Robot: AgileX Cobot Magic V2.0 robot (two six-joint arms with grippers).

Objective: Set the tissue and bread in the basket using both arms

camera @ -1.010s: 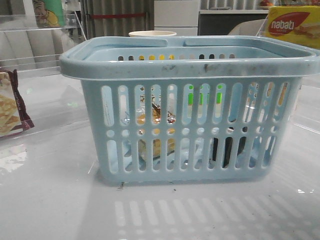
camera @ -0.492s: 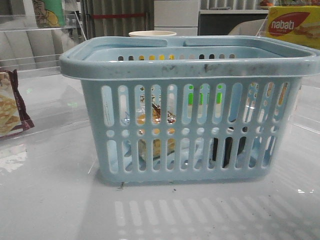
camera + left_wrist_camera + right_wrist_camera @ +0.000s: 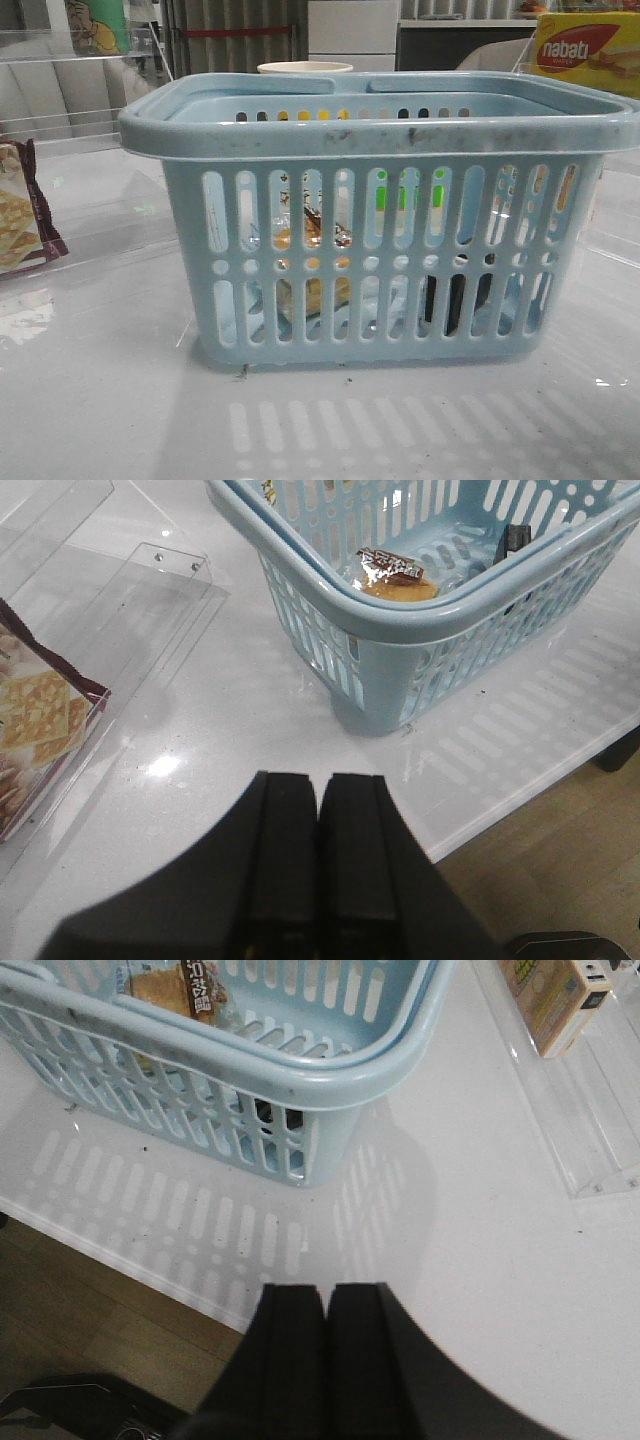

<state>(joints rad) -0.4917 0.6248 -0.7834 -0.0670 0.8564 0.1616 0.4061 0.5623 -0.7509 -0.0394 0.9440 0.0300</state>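
- Front view, left of frame: the maroon-edged cracker packet [image 3: 22,215] stands in the clear rack; leave it alone.
- Centre: the basket [image 3: 370,135] holds the bread [image 3: 393,572], left, and the tissue [image 3: 452,300], right.
- Left claw [image 3: 319,855] and right claw [image 3: 326,1345] are closed, empty; I judge the loading done, so retreat clear of the rim.

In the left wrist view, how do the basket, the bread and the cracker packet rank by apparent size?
1. basket, clearly largest.
2. cracker packet, partly cut off and nearer the camera, so unsure.
3. bread, smallest.
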